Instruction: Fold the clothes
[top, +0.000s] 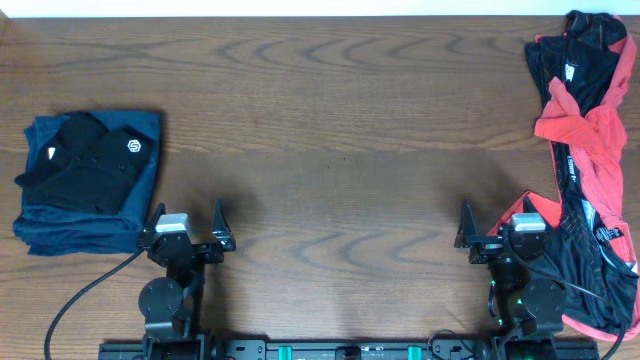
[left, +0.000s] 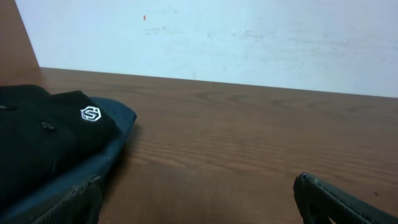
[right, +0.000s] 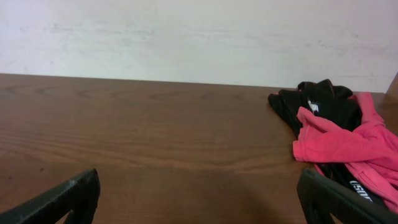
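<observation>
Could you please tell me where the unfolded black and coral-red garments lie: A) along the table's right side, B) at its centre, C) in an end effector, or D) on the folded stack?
A: the black and coral-red heap sprawls down the right side, apart from the folded stack at left.

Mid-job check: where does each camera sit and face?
Overhead: above the table, looking straight down; left arm, right arm at the near edge, stack left, pile right.
Left wrist: on left arm, facing the far wall; open left pincer, stack at left.
Right wrist: same heading; open right pincer, pile at right.
Overhead shares the stack with left wrist, the pile with right.
</observation>
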